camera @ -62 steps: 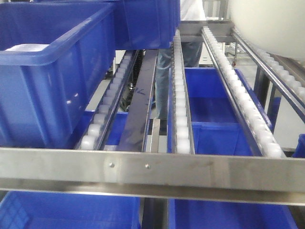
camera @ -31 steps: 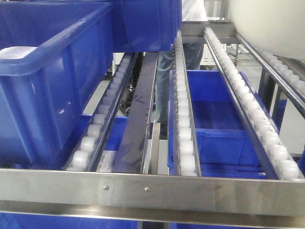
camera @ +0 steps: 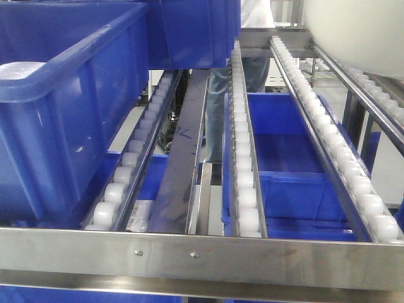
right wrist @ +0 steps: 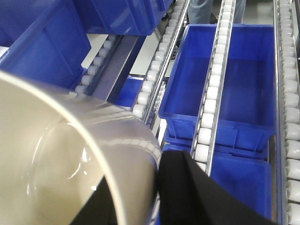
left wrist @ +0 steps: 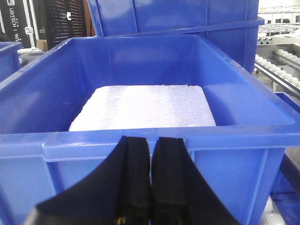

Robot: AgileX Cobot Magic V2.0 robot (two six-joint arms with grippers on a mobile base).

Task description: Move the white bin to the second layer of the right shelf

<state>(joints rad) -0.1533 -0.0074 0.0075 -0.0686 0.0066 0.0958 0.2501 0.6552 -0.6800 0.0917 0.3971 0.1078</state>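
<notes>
The white bin (camera: 360, 31) hangs at the upper right of the front view, above the right rails of the right shelf second layer (camera: 243, 164), behind its riveted steel front bar (camera: 202, 249). In the right wrist view the bin (right wrist: 56, 154) fills the lower left. My right gripper (right wrist: 143, 180) is shut on its wall, one finger inside and one black finger (right wrist: 187, 187) outside. My left gripper (left wrist: 151, 140) is shut with nothing in it, just in front of a blue crate's rim (left wrist: 70, 140).
A large blue crate (camera: 63, 113) sits on the left rollers and holds a white foam slab (left wrist: 145, 105); another blue crate (camera: 189, 31) stands behind it. Open blue crates (camera: 284, 158) lie on the level below. A person's legs (camera: 218, 95) stand beyond the rack.
The front view has moved closer to the shelf: the front bar sits lower in the picture and the left blue crate looms larger. The white bin stays at the upper right.
</notes>
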